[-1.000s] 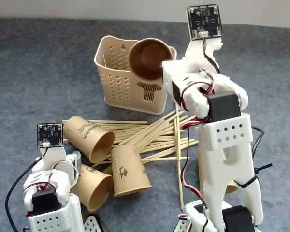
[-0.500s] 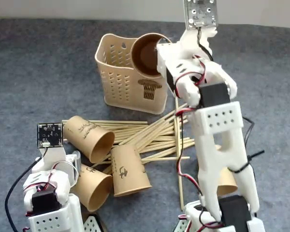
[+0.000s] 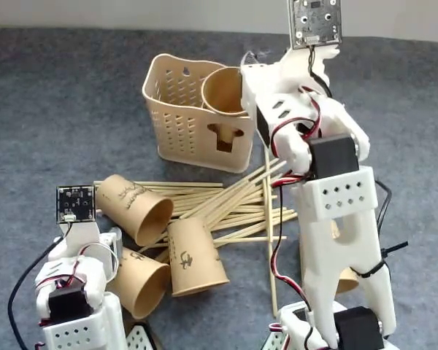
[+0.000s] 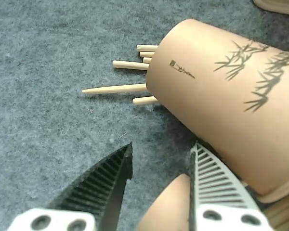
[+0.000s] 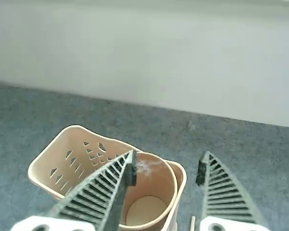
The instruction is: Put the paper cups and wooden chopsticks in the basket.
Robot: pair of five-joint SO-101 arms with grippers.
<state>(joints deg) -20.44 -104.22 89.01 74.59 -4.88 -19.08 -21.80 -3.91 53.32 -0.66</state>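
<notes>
Hanging low at the near edge, the left gripper [image 4: 163, 147] is holding nothing, jaws moderately parted beside a tipped paper cup [image 4: 221, 96]. Two more tipped cups [image 3: 193, 255] are lying nearby on the scattered chopsticks [image 3: 233, 204]. Farther off, one cup [image 3: 225, 91] is standing upright inside the basket [image 3: 177, 117]. Judgement: the withdrawal calls for a straight lift, clearing the rim without nudging the basket. The right gripper [image 5: 168, 156] is hovering above that cup, jaws wide and empty, arm stretching forward.
</notes>
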